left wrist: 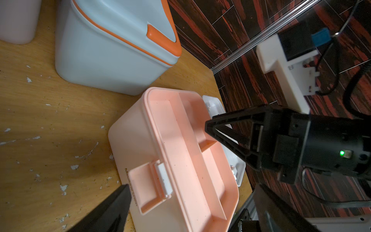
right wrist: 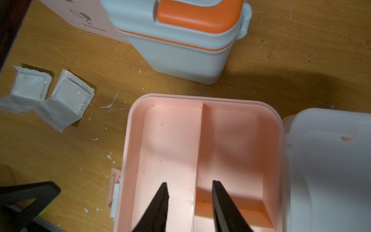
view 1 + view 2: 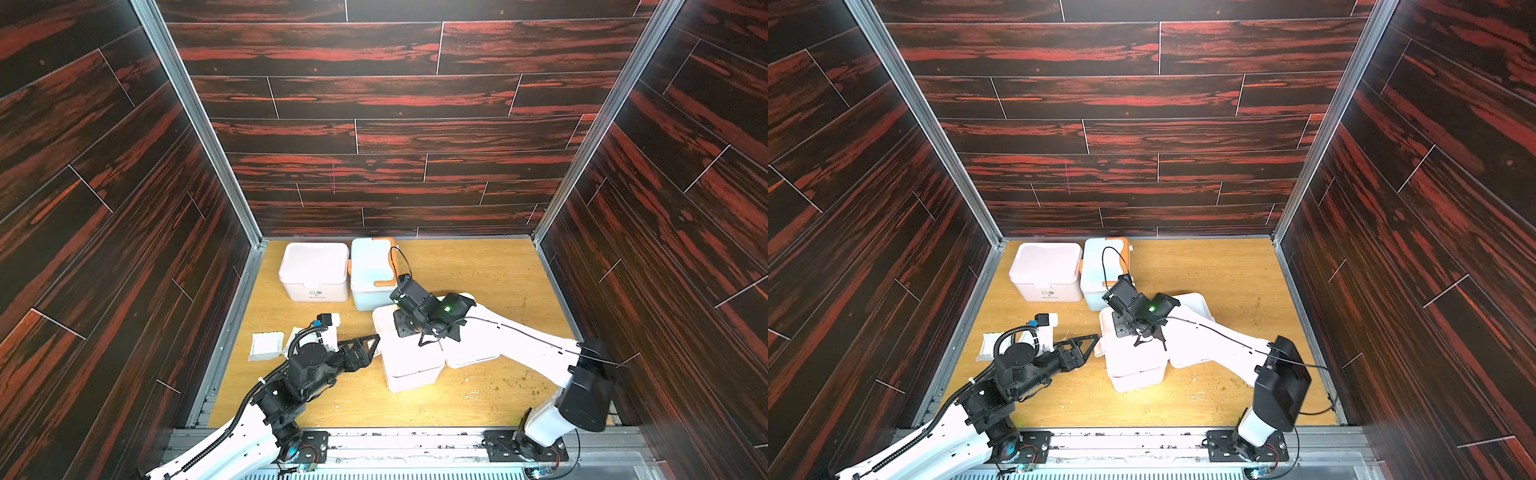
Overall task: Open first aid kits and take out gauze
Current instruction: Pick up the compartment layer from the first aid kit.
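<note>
An open pinkish first aid kit (image 3: 409, 368) sits mid-table, its white lid (image 3: 473, 353) folded out to the right. Its pink tray (image 2: 170, 150) shows bare compartments. My right gripper (image 2: 189, 182) hangs over the tray, open with a narrow gap, its fingers on either side of the divider (image 2: 198, 144) without touching it. My left gripper (image 1: 192, 185) stands wide open at the kit's left side near the latch (image 1: 163, 180). Two gauze packets (image 2: 30, 88) (image 2: 66, 100) lie on the table left of the kit. A closed pinkish kit (image 3: 313, 270) and a blue-white kit (image 3: 372, 272) stand at the back.
The blue-white kit's orange handle (image 2: 192, 14) lies flat on its lid, close behind the open kit. The enclosure's left wall rail (image 3: 232, 328) runs next to the gauze (image 3: 266, 345). White flecks and crumbs dot the wooden table (image 3: 478, 266).
</note>
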Robot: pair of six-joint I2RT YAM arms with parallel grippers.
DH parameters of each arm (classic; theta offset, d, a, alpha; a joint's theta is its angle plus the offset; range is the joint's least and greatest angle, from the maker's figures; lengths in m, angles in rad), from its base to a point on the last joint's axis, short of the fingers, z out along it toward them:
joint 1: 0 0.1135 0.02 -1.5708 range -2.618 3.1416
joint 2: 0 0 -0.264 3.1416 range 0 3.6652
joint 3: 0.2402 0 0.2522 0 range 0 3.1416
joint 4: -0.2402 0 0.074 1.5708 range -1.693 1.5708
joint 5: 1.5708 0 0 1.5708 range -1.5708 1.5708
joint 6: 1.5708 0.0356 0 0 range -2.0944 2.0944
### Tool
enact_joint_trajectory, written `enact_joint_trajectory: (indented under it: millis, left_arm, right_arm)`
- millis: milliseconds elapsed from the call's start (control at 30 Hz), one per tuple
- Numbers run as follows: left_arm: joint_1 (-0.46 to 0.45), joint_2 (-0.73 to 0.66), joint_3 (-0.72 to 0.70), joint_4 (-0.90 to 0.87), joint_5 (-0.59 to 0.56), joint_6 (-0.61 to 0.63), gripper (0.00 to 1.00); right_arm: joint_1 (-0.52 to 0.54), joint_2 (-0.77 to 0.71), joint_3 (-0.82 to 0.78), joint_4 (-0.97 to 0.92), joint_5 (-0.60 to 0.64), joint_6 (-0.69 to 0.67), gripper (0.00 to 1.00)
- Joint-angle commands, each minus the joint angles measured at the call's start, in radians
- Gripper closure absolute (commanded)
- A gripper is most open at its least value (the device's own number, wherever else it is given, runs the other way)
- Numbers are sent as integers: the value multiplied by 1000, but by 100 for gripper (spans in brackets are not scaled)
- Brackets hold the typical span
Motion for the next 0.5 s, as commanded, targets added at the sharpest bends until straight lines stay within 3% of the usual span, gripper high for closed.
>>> enact_joint_trajectory:
  millis: [0,467]
  left_arm:
    - [-9,-13,-3,9,-6,-5,0]
    - [-21,-27,-1,-17,-16,-1,0]
  right_arm:
    - [-2,66,34,-35,5,7,64]
    - [-3,161,26,-35,35,92,73]
